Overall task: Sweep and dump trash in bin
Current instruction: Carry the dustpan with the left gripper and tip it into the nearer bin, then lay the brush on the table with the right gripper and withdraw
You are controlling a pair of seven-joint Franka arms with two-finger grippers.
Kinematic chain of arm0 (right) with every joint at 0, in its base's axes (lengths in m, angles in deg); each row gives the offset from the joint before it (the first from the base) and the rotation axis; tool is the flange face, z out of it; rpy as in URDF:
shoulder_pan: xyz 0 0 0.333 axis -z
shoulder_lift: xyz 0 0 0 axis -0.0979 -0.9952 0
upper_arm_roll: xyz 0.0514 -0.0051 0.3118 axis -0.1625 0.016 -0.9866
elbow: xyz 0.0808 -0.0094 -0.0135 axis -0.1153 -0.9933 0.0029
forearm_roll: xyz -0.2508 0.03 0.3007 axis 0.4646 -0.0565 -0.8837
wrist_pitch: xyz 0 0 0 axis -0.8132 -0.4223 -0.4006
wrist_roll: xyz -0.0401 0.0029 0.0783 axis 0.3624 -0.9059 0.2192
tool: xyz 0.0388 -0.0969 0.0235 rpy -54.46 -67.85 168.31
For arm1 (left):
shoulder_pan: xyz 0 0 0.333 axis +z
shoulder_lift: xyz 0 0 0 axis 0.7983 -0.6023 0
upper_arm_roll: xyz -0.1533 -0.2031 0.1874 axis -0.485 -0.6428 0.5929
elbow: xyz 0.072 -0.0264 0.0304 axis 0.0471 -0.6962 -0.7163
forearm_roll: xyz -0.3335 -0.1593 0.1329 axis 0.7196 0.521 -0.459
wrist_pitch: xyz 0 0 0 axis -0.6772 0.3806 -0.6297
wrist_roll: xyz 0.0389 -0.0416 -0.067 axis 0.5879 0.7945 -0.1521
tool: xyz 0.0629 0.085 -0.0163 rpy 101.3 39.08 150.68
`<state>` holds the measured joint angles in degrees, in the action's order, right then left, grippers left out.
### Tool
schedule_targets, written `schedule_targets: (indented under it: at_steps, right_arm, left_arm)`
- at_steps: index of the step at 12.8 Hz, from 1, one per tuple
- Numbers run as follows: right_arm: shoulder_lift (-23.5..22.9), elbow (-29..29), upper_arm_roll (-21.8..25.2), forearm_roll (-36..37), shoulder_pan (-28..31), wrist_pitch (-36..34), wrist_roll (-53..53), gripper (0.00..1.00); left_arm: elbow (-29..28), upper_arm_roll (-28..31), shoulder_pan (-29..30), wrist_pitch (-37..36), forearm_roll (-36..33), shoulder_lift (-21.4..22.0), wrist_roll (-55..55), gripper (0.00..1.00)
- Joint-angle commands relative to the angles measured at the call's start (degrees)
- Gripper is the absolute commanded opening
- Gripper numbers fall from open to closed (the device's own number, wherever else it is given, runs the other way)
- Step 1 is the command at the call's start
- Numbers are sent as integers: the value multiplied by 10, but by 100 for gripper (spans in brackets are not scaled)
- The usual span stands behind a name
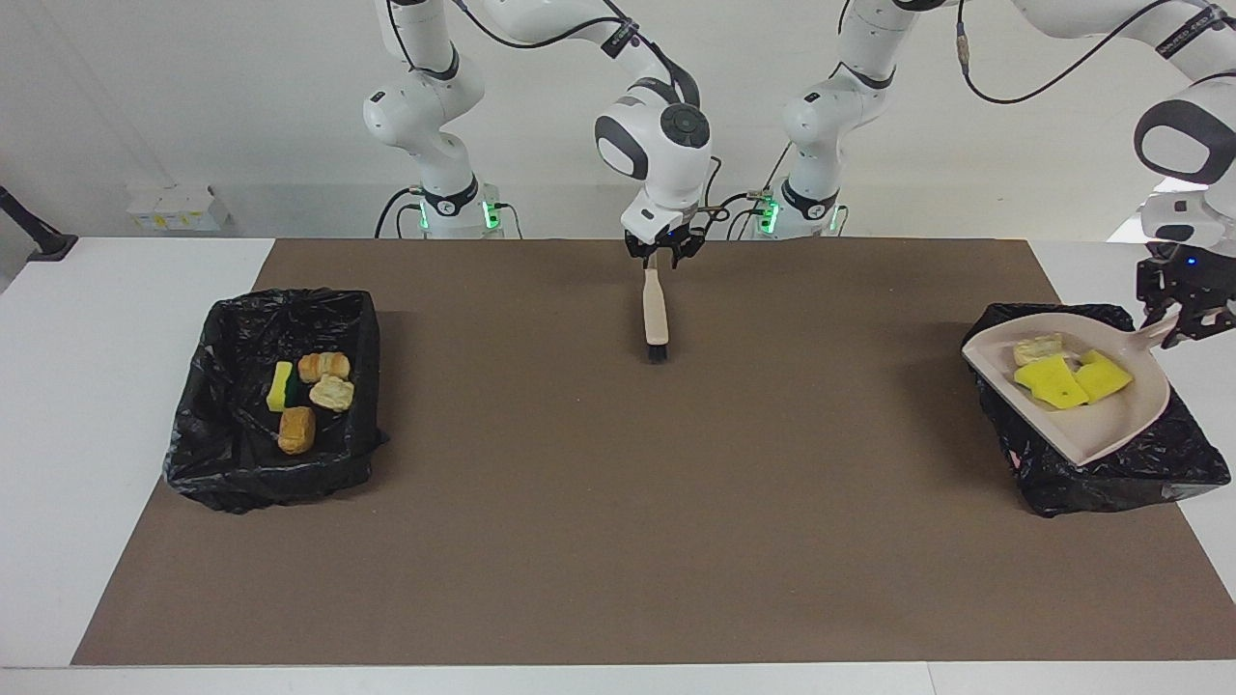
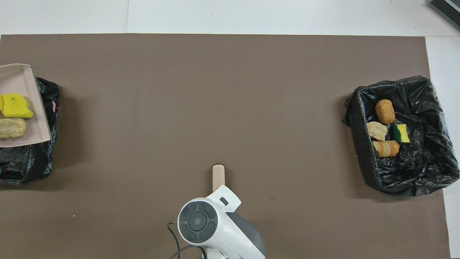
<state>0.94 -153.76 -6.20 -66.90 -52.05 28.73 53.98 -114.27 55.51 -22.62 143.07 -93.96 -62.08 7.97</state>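
Here, a beige dustpan [image 1: 1110, 425] is held up by its handle in the left gripper [image 1: 1180, 323], whose fingers are clamped on that handle, over the black-bagged bin [image 1: 1091, 483] at the left arm's end of the table. Three pieces of the trash are carried in the pan: two bright yellow sponge pieces [image 1: 1054, 384] lying side by side and touching, and a pale bread-like chunk [image 1: 1039, 348] just beside them, toward the pan's side edge nearest the robots. In the overhead view only part of the pan [image 2: 21, 81] is seen at the picture's edge, with one yellow sponge [image 2: 16, 106] and the bread chunk [image 2: 12, 128] on it.

A small hand brush [image 1: 656, 319] with a beige handle and dark bristles is seen on the brown mat [image 1: 599, 541] at mid-table, near the robots' edge, its bristles pointing away from the robots. The right gripper [image 1: 662, 251] is placed at the tip of the brush handle; whether its fingers grip the handle or stand apart from it cannot be told.

The rest of the trash is found in a second black-bagged bin [image 1: 232, 463] at the right arm's end of the table: a green-backed yellow sponge [image 1: 281, 386], two tan bread pieces [image 1: 324, 367] and an orange-brown chunk [image 1: 296, 430], all grouped closely together.
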Motion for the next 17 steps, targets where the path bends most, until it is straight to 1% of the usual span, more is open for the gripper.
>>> schedule_targets:
  at_steps: [1,2,4,6,8,11,14,15,17]
  right_arm:
    - [-2,68,-2,2,43,-76,-13,100]
    - [-2,96,-1,4,61,-116,-41,100]
    - [1,138,0,8,100,-174,-95,100]
    - [5,163,2,40,136,-212,-167,100]
    - [12,166,3,71,183,-221,-240,100]
    - [19,203,3,89,266,-251,-376,100]
    - [23,228,9,120,336,-261,-501,100]
    - [24,232,12,122,362,-261,-520,100]
    - [32,232,19,123,408,-259,-527,100]
  left_arm:
    - [38,-3,0,-13,-102,-20,3,0]
    - [33,-3,1,-9,-156,-19,-6,0]
    - [20,-3,1,-10,-218,-13,-47,0]
    - [3,-3,-10,-12,-310,-2,-80,0]
    - [-15,-3,-16,-12,-389,10,-93,0]
    - [-15,-3,-24,-32,-463,14,-102,0]
    - [0,-3,-51,-83,-522,15,-105,0]
    - [6,-3,-55,-103,-526,18,-107,0]
    - [12,-3,-88,-151,-544,22,-119,0]
